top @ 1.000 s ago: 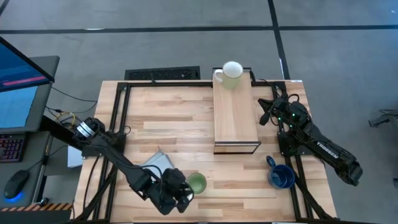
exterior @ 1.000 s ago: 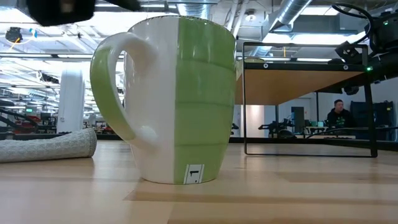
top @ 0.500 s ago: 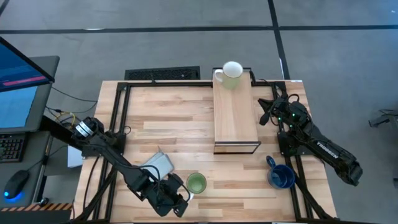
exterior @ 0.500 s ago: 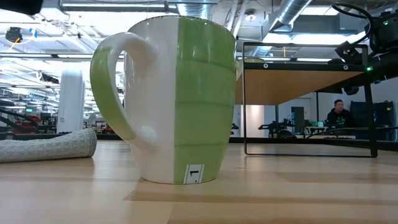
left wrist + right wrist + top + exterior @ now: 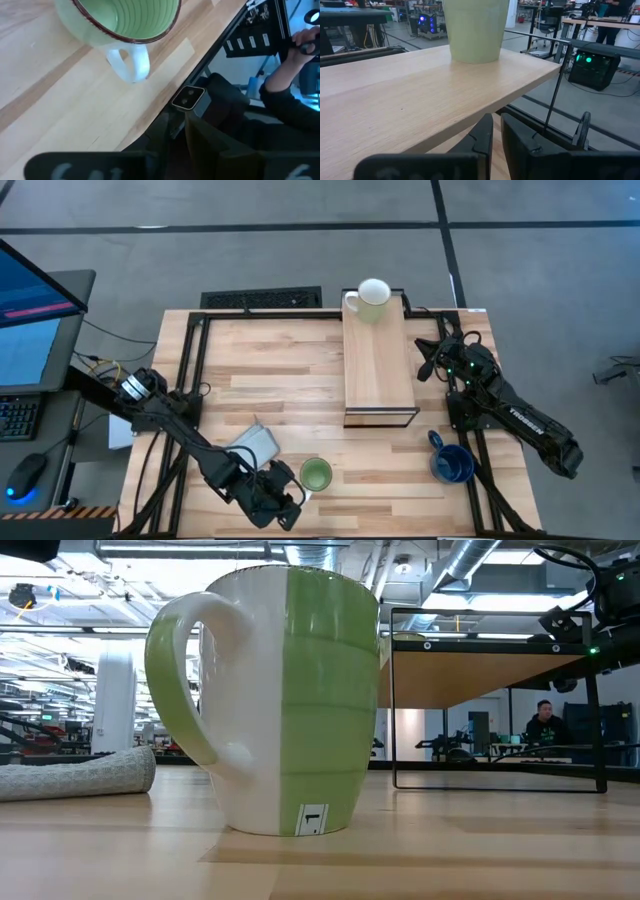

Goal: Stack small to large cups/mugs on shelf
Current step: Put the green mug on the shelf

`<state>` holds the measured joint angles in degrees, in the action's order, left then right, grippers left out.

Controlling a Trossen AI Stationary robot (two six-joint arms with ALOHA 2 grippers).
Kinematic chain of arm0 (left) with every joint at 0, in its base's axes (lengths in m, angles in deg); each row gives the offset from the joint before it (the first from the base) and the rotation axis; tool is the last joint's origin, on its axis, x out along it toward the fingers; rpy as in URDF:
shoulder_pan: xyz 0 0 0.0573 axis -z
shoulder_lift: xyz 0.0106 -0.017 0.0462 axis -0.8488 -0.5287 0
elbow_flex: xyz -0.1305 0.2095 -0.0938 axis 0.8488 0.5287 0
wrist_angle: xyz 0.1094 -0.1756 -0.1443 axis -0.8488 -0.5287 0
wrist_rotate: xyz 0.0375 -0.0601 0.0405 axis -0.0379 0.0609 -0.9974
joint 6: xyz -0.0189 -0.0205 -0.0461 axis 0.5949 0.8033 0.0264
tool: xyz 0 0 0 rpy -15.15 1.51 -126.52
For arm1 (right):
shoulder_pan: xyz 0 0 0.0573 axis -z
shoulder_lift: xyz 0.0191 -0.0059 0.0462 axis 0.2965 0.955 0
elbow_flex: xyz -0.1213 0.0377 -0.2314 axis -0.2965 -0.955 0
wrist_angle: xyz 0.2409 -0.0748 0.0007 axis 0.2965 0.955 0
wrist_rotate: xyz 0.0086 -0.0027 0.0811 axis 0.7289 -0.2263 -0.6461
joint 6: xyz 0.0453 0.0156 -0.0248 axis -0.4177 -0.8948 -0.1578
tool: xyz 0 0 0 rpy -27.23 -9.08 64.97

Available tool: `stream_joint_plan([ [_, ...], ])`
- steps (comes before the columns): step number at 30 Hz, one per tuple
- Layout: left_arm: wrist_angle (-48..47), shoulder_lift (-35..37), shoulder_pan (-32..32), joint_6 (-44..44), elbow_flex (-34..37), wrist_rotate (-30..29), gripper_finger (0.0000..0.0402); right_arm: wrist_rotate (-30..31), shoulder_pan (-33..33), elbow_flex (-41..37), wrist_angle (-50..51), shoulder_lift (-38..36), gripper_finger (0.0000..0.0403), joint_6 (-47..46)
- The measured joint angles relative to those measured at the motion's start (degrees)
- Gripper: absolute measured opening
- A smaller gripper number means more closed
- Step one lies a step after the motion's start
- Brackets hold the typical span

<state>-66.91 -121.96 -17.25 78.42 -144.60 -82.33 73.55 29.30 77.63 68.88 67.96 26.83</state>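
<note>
The white mug (image 5: 373, 298) stands on its base at the far end of the light-wood shelf (image 5: 378, 370); it also shows in the right wrist view (image 5: 476, 30). The light green mug (image 5: 316, 474) stands upright on the table near the front edge, its handle (image 5: 131, 62) toward that edge; it fills the low view (image 5: 275, 700). The dark blue mug (image 5: 452, 463) stands on the table at the front right. My left gripper (image 5: 288, 502) (image 5: 185, 140) is shut and empty just left of the green mug. My right gripper (image 5: 428, 362) (image 5: 496, 137) is slightly open and empty beside the shelf's right side.
A folded grey-blue cloth (image 5: 250, 445) lies on the table left of the green mug, also in the low view (image 5: 80, 772). A small camera (image 5: 187, 97) sits at the table's front edge. A person's arm (image 5: 295, 75) shows beyond the front edge.
My left gripper has drawn back from the green mug toward the table's near edge and a little left, leaving the top of the low view. The green mug stands where it was.
</note>
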Motion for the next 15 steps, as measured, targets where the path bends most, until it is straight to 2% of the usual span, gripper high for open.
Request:
stream_joint_plan([
  [4, 0.00, -0.02, -0.49, 0.62, 0.00, 0.05, 0.0076, 0.00, 0.00, 0.00, -0.02, 0.02, 0.0060, 0.00],
  [15, -0.11, -0.07, -1.20, 1.05, 0.00, -0.49, 0.0188, 0.00, 0.00, 0.00, -0.01, 0.02, 0.0060, 0.00],
])
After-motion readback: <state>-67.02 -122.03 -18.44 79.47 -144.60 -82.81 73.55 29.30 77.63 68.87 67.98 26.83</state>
